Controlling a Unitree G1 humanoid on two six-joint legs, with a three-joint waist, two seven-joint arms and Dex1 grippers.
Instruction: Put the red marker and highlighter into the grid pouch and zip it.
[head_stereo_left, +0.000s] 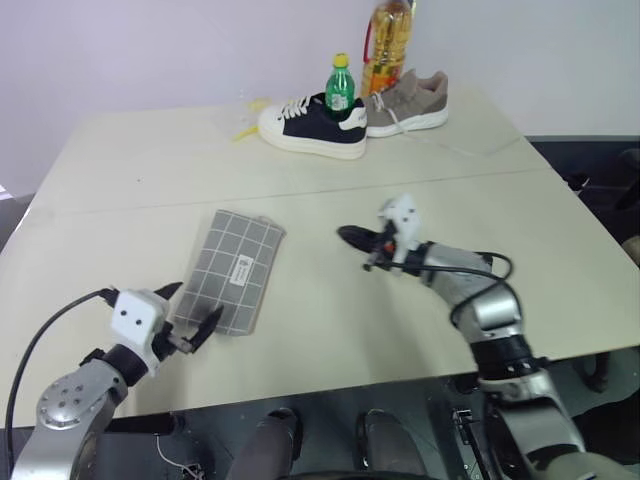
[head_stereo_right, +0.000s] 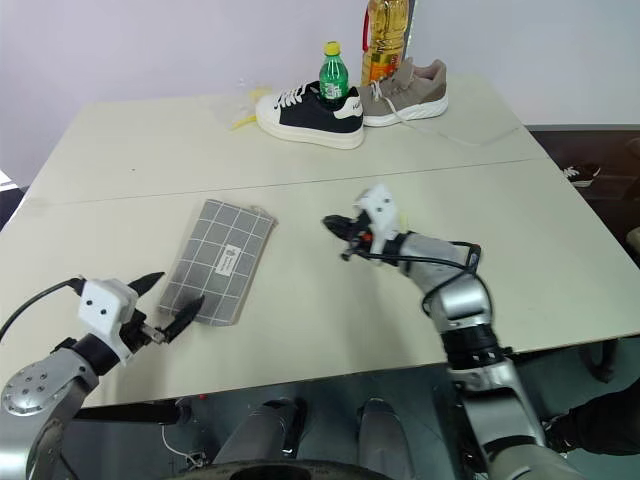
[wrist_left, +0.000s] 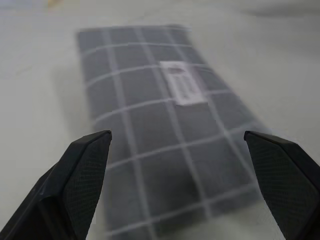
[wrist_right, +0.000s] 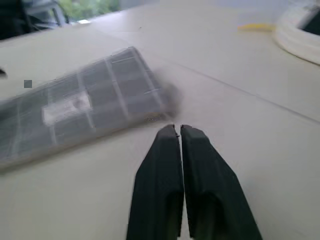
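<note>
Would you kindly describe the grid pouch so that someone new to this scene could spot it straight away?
Start at the pale table with two sneakers and two bottles at its far edge. Come toward the near edge on the robot's left, where the grid pouch lies flat, just ahead of the left gripper. It is the one grey fabric rectangle with thin white grid lines and a small white centre label.

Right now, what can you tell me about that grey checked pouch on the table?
The grid pouch is a flat, rectangular grey fabric case crossed by thin white lines, with a small white label at its centre. It lies flat on the pale table, set at a slant. Whether it is zipped cannot be told. The open left gripper hovers at its near end; no touch can be made out.
</note>
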